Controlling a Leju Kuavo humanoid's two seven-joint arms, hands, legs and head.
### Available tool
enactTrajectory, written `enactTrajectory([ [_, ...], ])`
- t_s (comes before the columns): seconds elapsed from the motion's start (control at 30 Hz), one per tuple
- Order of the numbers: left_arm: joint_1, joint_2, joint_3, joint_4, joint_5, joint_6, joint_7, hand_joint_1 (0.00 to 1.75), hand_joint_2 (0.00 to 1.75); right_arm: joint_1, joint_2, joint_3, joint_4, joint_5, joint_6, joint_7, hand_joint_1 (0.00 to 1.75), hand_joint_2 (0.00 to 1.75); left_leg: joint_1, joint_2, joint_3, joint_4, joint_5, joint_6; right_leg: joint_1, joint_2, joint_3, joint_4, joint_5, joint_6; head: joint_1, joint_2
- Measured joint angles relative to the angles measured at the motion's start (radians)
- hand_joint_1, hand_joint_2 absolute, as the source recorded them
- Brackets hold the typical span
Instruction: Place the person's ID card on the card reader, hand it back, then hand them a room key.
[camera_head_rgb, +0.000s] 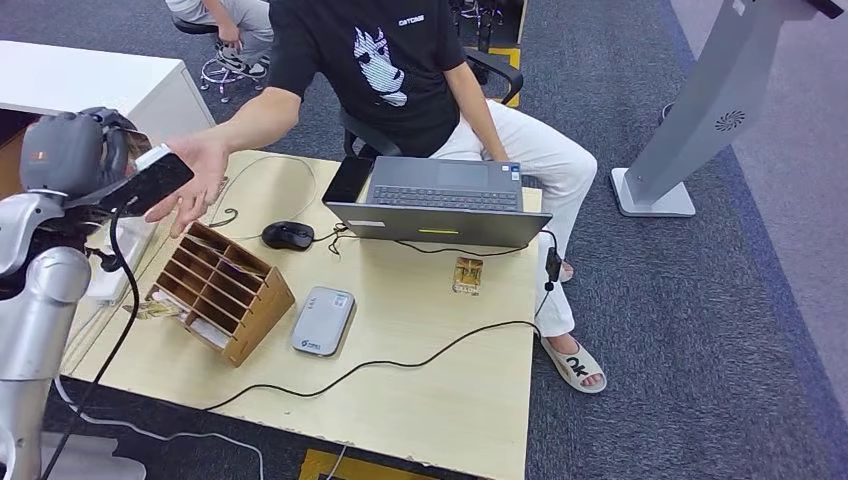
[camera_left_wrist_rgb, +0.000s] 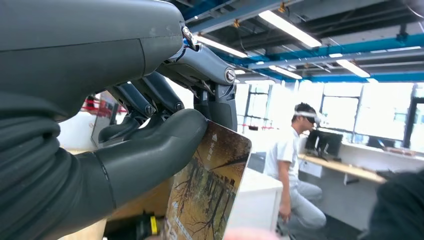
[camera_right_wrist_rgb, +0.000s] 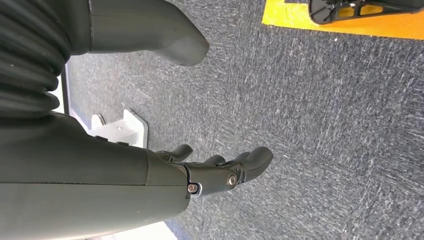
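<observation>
The robot's left hand (camera_left_wrist_rgb: 165, 135) pinches a card (camera_left_wrist_rgb: 207, 190) just above a person's open palm (camera_head_rgb: 197, 180); released early, it could slip to the surface (camera_head_rgb: 440, 350). The right hand (camera_right_wrist_rgb: 220, 170) hangs loosely curled, holding nothing.

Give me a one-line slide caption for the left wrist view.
Left robot hand pinches a tree-printed room key card between thumb and fingers, office behind.
</observation>
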Motion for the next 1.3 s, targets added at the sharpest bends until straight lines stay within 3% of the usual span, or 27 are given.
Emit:
enactTrajectory([
  [0.17,-0.121,-0.005,0.000,0.109,-0.016,-0.002,0.015,1.75,1.75,-0.002,0.000,0.000,0.000,0.014,0.000,0.002,0.00,1.75,0.000,0.001,0.000,0.000,0.001,0.000,0.000,0.001,0.000,0.000,0.001,0.000,0.000,0.000],
  [0.2,-0.131,-0.010,0.000,0.122,-0.017,0.000,0.012,1.63,1.75,-0.002,0.000,0.000,0.000,0.015,0.000,0.003,0.00,1.75,0.000,0.001,0.000,0.000,0.001,0.000,0.000,0.001,0.000,0.000,0.001,0.000,0.000,0.000],
  [0.3,-0.138,-0.030,0.000,0.145,-0.012,0.011,0.004,0.32,1.75,-0.003,0.000,-0.002,0.000,0.015,0.000,0.004,0.00,1.75,0.000,0.001,0.000,0.000,0.001,0.000,0.000,0.001,0.000,0.000,0.001,0.000,0.000,0.000],
  [0.33,-0.138,-0.039,0.000,0.148,-0.007,0.019,0.001,0.00,1.75,-0.004,0.000,-0.004,0.000,0.015,0.000,0.005,0.00,1.75,0.000,0.001,0.000,0.000,0.001,0.000,0.000,0.001,0.000,0.000,0.001,0.000,0.000,0.000],
  [0.67,-0.099,-0.107,0.000,0.102,0.081,0.102,-0.037,0.00,1.75,-0.004,-0.001,-0.019,0.000,0.015,0.000,0.009,0.00,1.75,-0.001,0.001,0.000,0.000,0.001,0.000,0.000,0.001,0.000,0.000,0.002,0.001,0.000,0.000],
  [0.93,-0.050,-0.107,0.000,-0.022,0.116,0.105,-0.044,0.00,1.75,-0.004,-0.002,-0.036,0.000,0.013,0.003,0.013,0.00,1.75,0.000,0.001,0.000,0.000,0.001,0.000,0.000,0.001,0.000,0.000,0.002,0.001,0.000,0.000],
  [1.3,-0.002,-0.098,0.001,-0.075,0.125,0.119,-0.062,0.00,1.75,-0.004,-0.002,-0.042,0.000,0.004,0.003,0.009,0.00,1.75,-0.001,0.001,0.000,0.000,0.001,0.000,0.000,0.001,0.001,0.000,0.002,0.001,0.000,0.000],
])
